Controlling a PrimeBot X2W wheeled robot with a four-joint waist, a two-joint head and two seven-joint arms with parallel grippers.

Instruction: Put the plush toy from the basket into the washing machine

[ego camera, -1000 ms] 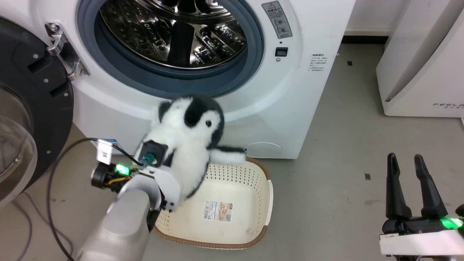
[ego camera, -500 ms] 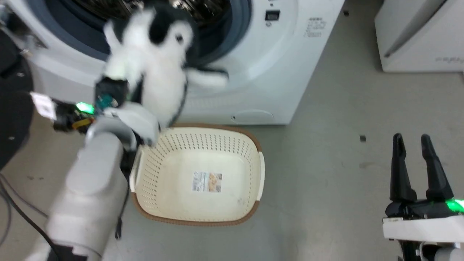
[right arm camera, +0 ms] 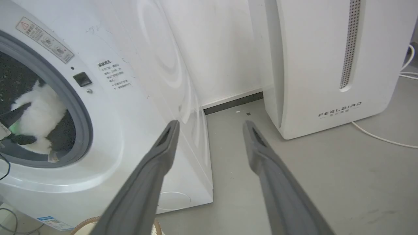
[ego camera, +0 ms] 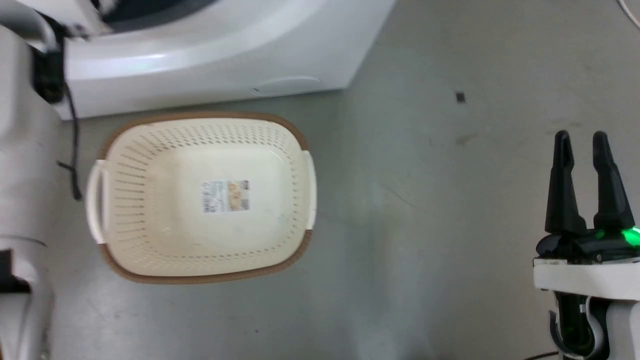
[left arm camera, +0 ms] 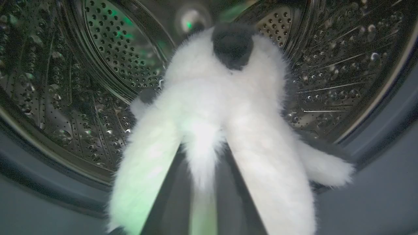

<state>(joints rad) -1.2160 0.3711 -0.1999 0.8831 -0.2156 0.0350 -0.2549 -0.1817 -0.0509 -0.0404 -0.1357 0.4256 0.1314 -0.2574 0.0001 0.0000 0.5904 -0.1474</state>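
Grey floor (ego camera: 425, 200) bears the basket (ego camera: 125, 165) at centre left of the head view, the left gripper (left arm camera: 202, 153) clamps the plush toy (left arm camera: 215, 98) mid-frame inside the washing machine (left arm camera: 107, 49) drum, and the right gripper (ego camera: 580, 137) stands at lower right, jaws apart

Reads "FEELBIRD" in grey letters on the white appliance (right arm camera: 313, 65). On the washing machine (right arm camera: 153, 81), warning sticker (right arm camera: 44, 39) with triangle sign and small printed notice (right arm camera: 114, 75), both too fine to read. Likewise paper label (ego camera: 225, 196) on the basket (ego camera: 210, 276) floor.
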